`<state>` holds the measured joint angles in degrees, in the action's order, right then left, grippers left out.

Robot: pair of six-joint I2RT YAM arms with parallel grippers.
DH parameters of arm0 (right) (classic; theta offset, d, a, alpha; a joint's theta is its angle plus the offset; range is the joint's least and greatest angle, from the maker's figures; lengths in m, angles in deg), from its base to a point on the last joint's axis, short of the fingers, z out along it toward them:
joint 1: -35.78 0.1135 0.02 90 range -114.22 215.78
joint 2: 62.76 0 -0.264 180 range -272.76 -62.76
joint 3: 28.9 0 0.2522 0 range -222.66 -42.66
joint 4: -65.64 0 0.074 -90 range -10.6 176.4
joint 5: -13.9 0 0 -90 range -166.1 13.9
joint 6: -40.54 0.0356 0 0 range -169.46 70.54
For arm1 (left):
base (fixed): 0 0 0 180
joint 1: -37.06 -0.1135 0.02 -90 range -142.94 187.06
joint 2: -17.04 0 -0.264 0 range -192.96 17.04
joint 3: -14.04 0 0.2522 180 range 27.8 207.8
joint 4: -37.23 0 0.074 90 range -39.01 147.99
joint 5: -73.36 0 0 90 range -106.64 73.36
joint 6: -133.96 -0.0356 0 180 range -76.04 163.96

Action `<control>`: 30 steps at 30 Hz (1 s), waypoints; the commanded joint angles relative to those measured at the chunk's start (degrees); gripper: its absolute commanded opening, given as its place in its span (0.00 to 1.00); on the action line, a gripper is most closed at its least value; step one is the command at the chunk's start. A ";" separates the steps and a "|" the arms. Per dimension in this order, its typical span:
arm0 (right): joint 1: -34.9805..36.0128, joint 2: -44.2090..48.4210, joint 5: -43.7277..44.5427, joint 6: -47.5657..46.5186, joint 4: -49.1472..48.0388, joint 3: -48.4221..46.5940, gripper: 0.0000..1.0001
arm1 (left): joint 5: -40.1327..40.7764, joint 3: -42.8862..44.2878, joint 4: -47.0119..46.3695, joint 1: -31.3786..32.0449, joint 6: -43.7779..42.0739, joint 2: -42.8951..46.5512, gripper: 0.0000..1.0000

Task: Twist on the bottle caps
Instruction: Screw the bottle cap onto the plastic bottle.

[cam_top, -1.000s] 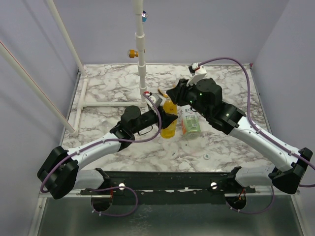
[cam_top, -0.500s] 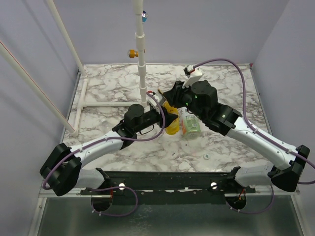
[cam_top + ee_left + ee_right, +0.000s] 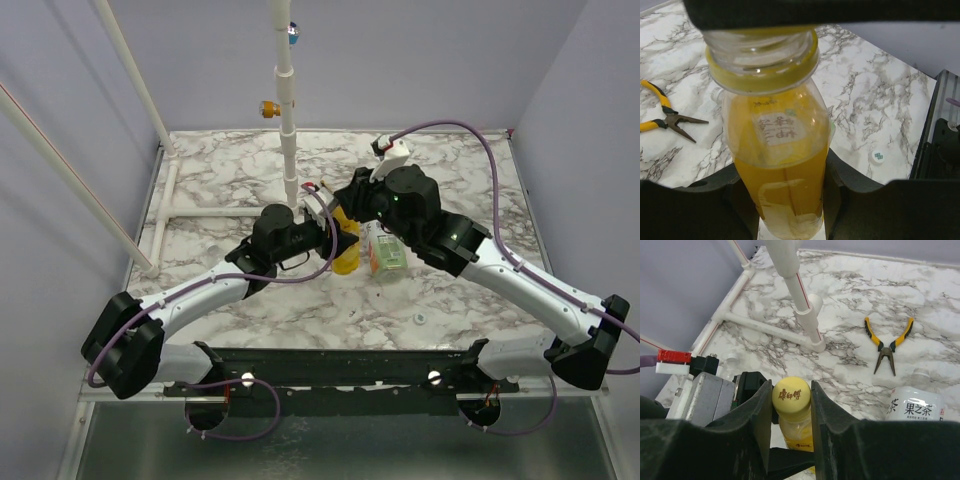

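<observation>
- The right gripper [image 3: 791, 399] is pressed onto the yellow cap [image 3: 791, 393], one finger on each side of it.
- The yellow cap sits on top of the yellow bottle [image 3: 780, 160], directly under the right wrist and on the line of the neck.
- The left gripper [image 3: 785, 192] clamps the yellow bottle by its body, coming in from the side.
- The yellow bottle is held upright or close to it above the middle of the table [image 3: 230, 170], its long axis running up into the right gripper.
- Clear neck threads show above the yellow collar ring, so the yellow cap is judged not fully down.
- The coming turn depends on cap and neck sharing one axis; the right arm holds the cap and does the turning.
- The clear bottle [image 3: 917, 407] stands just beside the yellow bottle, with no cap visible on it.
- A whitish cap [image 3: 421, 318] lies apart, nearer the arm bases.
</observation>
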<state>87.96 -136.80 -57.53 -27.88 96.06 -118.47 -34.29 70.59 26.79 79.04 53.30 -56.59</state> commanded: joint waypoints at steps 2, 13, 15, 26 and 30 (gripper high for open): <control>1.39 0.39 -0.68 -1.97 7.01 0.42 0.19 | -5.69 5.13 2.78 -1.70 -1.48 2.48 0.00; 1.34 -1.80 -2.63 -0.14 8.95 -2.37 0.21 | -4.16 6.24 4.19 -1.59 -4.77 2.52 0.00; 1.39 -1.94 -2.48 0.09 9.34 -2.41 0.22 | -3.37 6.35 4.60 -1.57 -5.11 2.74 0.00; 1.36 -2.14 -1.25 0.21 10.40 -3.33 0.25 | -2.66 7.14 5.92 -1.60 -5.59 2.05 0.00; 1.34 -2.59 -1.19 -0.05 10.93 -4.31 0.27 | -2.79 7.05 5.90 -1.60 -5.46 1.74 0.00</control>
<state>88.07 -138.02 -57.25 -28.55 101.59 -121.53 -38.23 74.41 36.60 77.88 48.56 -56.13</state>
